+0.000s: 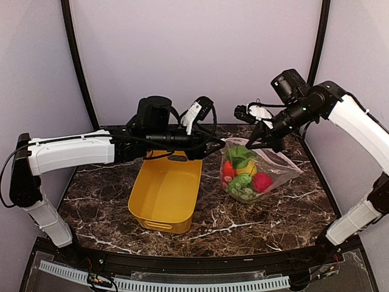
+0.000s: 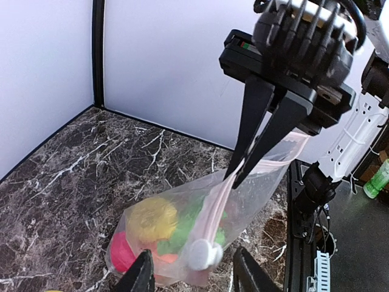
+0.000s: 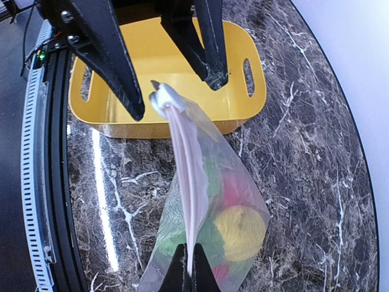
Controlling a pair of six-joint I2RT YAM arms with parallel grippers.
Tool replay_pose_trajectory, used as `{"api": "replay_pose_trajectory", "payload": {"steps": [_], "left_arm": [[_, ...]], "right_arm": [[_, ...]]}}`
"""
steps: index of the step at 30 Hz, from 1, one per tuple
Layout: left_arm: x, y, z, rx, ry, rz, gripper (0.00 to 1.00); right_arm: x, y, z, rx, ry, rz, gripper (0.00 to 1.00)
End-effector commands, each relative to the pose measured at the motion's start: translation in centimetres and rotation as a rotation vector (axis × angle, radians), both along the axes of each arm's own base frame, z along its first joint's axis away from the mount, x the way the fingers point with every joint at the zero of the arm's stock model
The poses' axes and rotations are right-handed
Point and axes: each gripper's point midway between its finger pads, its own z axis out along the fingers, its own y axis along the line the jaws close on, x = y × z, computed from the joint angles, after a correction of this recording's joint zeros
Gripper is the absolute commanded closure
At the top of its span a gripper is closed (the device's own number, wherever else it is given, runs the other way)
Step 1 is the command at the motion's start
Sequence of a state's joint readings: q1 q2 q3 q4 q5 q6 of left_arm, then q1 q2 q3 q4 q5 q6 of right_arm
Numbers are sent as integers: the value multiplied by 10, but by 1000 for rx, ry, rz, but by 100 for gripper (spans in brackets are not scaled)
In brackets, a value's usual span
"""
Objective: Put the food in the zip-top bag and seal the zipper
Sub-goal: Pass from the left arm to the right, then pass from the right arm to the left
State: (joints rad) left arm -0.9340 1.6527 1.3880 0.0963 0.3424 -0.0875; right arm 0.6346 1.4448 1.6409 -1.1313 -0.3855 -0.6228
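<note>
Step in hand, by my reading: sealing, not loading. The food (image 1: 246, 176) is sitting inside the bag (image 1: 284, 167), several pieces in yellow, red and green. The bag is hanging toward the far right corner of the table (image 1: 243, 225), just right of the yellow tub (image 1: 164, 194), its belly held above the table and its mouth edge hanging lifted. The right gripper (image 2: 237, 173) is pinching the zipper (image 3: 185, 176), fingers pressed together on the pink strip and holding that end up. The left gripper (image 2: 193, 255) is standing with jaws spread, 1 finger on each side of the strip's other end, where the plastic is bunching into a whitish lump. The fingers are looking apart from it, not gripping. The strip is showing as 1 narrow band between the 2 grippers, so it is looking closed, though I cannot tell whether it is pressed shut along the whole run. The next move is probably calling for the left jaws to close on the strip and run along it toward the right gripper, with the right holding tension so the floppy plastic is not folding. If the seal is already complete, it is calling for both to let go. Writing: no brand, label or text is showing legibly in any view.
</note>
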Motion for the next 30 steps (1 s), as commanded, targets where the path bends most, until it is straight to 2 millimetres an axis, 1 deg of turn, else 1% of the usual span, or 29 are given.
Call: {"api": "replay_pose_trajectory", "payload": {"steps": [1,2,6,9,10,12,13,14,15,16,17,18,19,20,22,24,26,30], "left_arm": [[-15,12,20,-73,-132,-45,55],[-16,12,15,-65,-127,-50,56],[-19,9,8,-58,-156,-85,62],[-19,7,4,-55,-167,-94,71],[-19,7,5,-61,-172,-94,73],[-19,7,8,-72,-181,-93,80],[-19,9,8,-76,-184,-86,81],[-16,11,13,-87,-203,-59,78],[-17,16,14,-91,-217,-49,75],[-15,21,25,-117,-250,-19,67],[-14,24,20,-111,-260,-8,66],[-13,29,30,-128,-295,15,66],[-14,31,27,-122,-303,19,68],[-15,33,29,-120,-320,17,71],[-18,32,30,-114,-329,-5,76],[-21,29,30,-114,-326,-32,79],[-23,27,29,-117,-322,-47,81],[-23,23,30,-130,-323,-59,79]], "right_arm": [[-24,11,33,113,-1,152,100],[-27,12,35,124,10,165,100],[-34,14,38,146,42,192,100],[-35,14,39,155,50,196,100],[-35,14,39,153,53,194,100],[-36,14,37,151,65,197,100],[-37,14,36,149,67,198,100],[-38,13,35,148,72,202,100],[-39,13,35,148,74,204,100],[-39,13,35,148,75,205,100],[-40,13,35,147,77,206,100],[-40,13,35,148,80,209,100],[-41,13,34,148,84,212,100],[-41,13,35,148,85,214,100],[-42,14,34,149,92,218,100],[-42,14,35,153,97,222,100],[-42,15,35,154,104,224,100],[-43,16,35,158,115,229,100]]}}
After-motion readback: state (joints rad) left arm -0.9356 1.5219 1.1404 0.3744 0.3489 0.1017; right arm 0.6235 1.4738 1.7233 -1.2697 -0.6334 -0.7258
